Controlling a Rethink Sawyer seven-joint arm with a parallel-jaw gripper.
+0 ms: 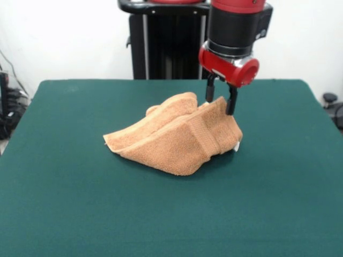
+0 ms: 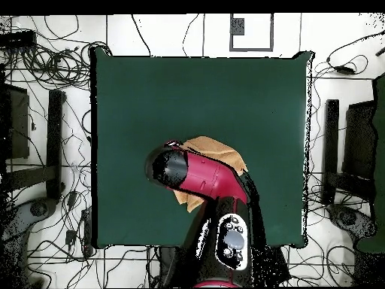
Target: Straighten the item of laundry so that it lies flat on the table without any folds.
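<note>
My black-fingered gripper (image 1: pixel 220 100) straddles a raised corner of the folded tan terry towel (image 1: pixel 177 140). I'd lift, then drag toward the dark green felt tabletop (image 1: pixel 80 203)'s edge slowly.

From above we see the table (image 2: pixel 150 98), a broad dark green rectangle with cables strewn over the pale floor (image 2: pixel 45 60) on every side of it. The red and black arm (image 2: pixel 203 177) reaches in from the bottom edge and covers the middle of the towel (image 2: pixel 218 150). We make out only tan cloth peeking from beside and under the arm, near the table's centre. The arm hides the gripper from us here.
</note>
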